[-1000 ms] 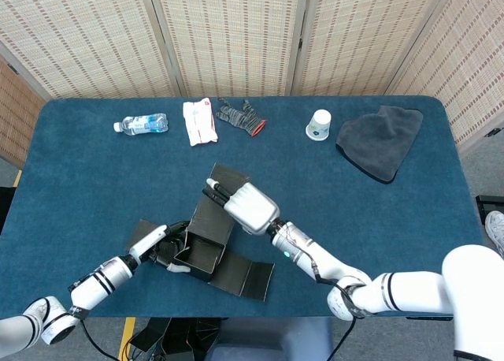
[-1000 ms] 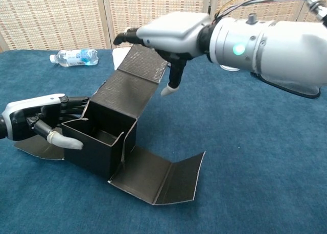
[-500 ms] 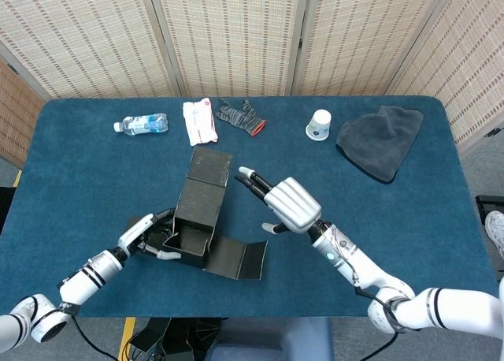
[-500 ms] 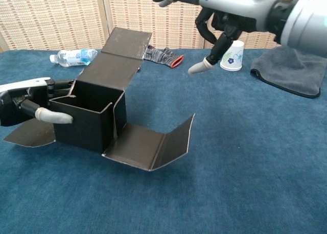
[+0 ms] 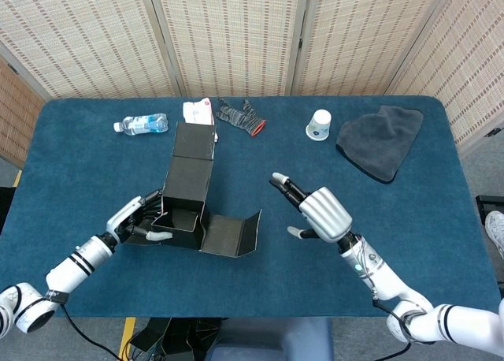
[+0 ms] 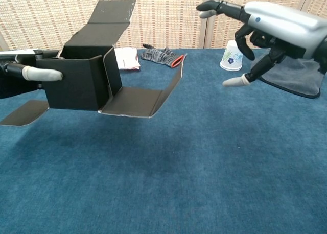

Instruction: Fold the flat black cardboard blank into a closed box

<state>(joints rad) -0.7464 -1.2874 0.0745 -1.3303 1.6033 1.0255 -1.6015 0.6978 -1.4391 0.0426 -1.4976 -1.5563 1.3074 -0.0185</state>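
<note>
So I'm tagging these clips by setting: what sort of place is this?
Probably a robot test or data-collection station, not a home. Woven folding screens fence off a blue-covered table, and unrelated props sit along its far edge: a water bottle, a paper cup, a grey cloth.

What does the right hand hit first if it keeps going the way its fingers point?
Probably the upright lid flap of the black box. The right hand is open, fingers aimed up-left across bare table. It may pass just behind the flap toward the glove; depth is unclear.
</note>
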